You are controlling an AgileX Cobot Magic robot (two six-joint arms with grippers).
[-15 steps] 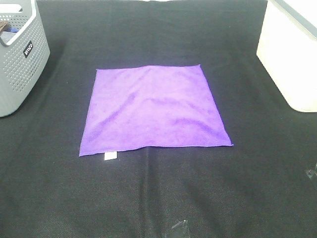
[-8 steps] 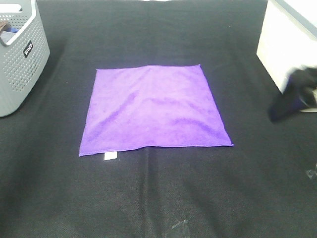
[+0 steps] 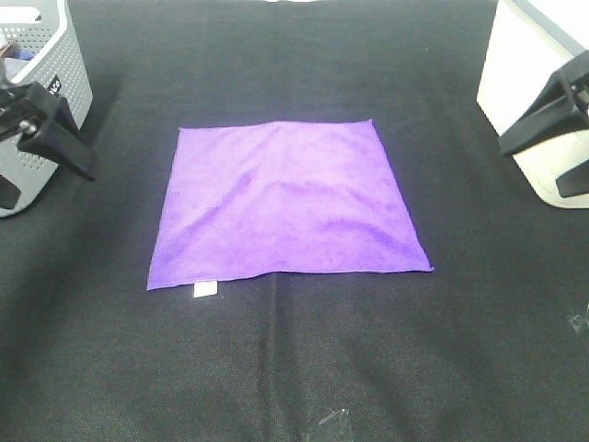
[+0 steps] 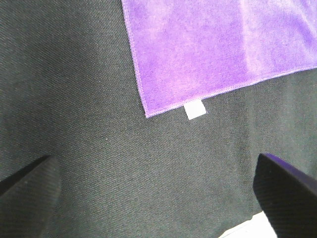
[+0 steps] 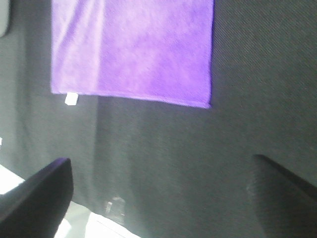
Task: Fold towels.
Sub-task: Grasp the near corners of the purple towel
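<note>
The purple microfibre towel (image 3: 287, 203) lies flat on the black bench (image 3: 294, 368), well apart from both tools. The left tool (image 4: 154, 157) and right tool (image 5: 161, 159) gape wide, empty. Light, limp and plush, it will likely sag; pinch its near corners, one by the white tag (image 3: 204, 290).

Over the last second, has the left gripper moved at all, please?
Yes. The left gripper has entered from the left edge and now overlaps the grey basket, short of the towel.

Black label (image 3: 55, 85) with white lettering on the grey perforated basket (image 3: 75, 64), too small to read; purple towel's (image 3: 285, 198) white tag (image 4: 194, 109) looks blank.
</note>
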